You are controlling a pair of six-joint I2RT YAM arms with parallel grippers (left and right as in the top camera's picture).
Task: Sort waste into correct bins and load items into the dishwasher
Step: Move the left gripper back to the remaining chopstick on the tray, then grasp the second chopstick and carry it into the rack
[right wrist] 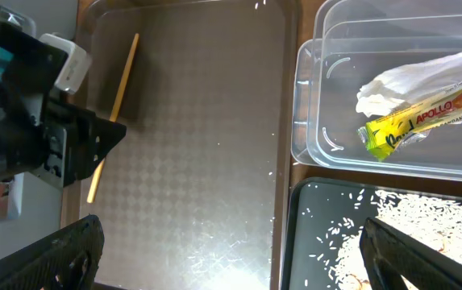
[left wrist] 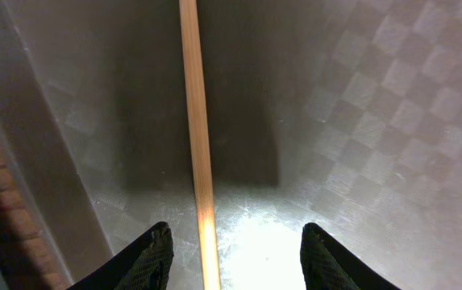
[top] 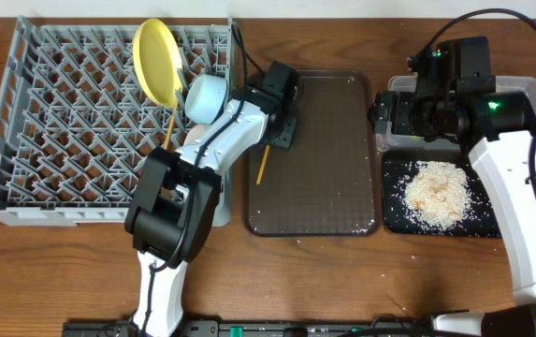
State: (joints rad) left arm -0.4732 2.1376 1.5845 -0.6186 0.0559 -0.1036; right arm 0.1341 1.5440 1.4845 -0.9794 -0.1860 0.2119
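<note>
Overhead: dish rack [top: 24, 140] takes the table's left end. Yellow plate [top: 158, 61] stands on edge near the rack's far right corner. Light blue bowl [top: 207, 96] is just beside it at the rack's right rim, partly behind the left arm. Second chopstick [top: 168, 126] pokes among the pegs below the plate. Brown tray [top: 333, 168] sits mid-table; loose chopstick [top: 261, 167] lies by its left edge, w/ left gripper [top: 277, 139] down over the stick's far end. Clear box [top: 529, 89] is toward the table's far right corner, black tray [top: 394, 211] against its near side w/ rice [top: 436, 192] heaped in the middle. Right gripper [top: 389, 117] hangs at the box's left end. Left wrist: fingers [left wrist: 154, 258] spread, loose chopstick running between them flat on the tray floor, nearer one finger, gap on both sides, not pinched. Right wrist: pincer spread wide, nothing between, over the seam of brown tray & black tray. In the clear box lie napkin [right wrist: 392, 80] & snack wrapper [right wrist: 412, 121], touching. Stray grains dot the brown tray's right edge.
</note>
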